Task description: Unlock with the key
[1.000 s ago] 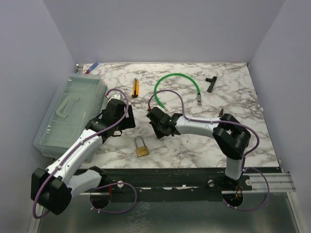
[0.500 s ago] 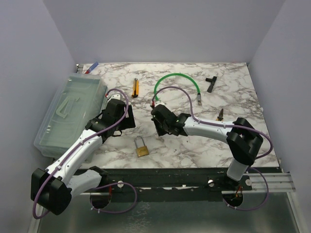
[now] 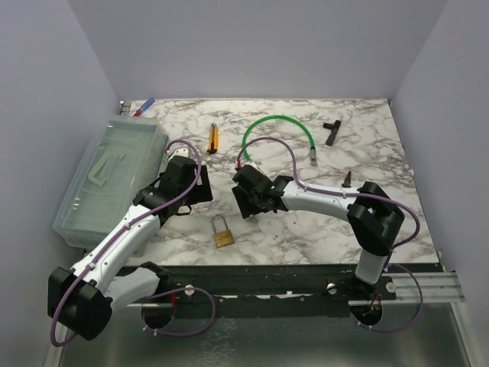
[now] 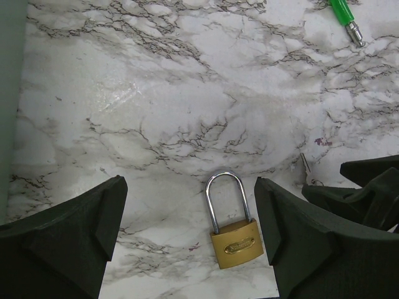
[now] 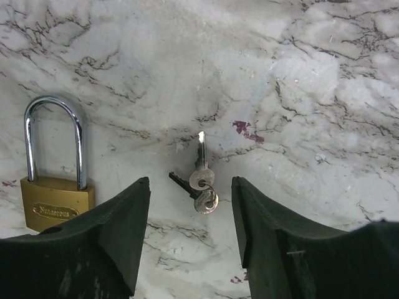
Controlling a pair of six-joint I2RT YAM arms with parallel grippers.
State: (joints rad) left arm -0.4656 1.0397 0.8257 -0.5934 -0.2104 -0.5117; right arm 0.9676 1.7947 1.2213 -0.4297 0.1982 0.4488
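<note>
A small brass padlock with a steel shackle lies flat on the marble table, shackle closed. My left gripper hovers above it, open, with the lock between and below its fingers. In the top view the padlock lies near the front edge. The key lies on the table, joined by a ring to a second key, just right of the padlock. My right gripper stands open right above them, a finger on each side, touching nothing. The key's tip shows in the left wrist view.
A clear plastic box fills the table's left side. At the back lie a yellow utility knife, a green cable loop and a black T-shaped tool. The two grippers are close together.
My right gripper has gone from shut to open, and its arm swung out and back with the gripper ending a little left. The left arm and the padlock have not moved.
</note>
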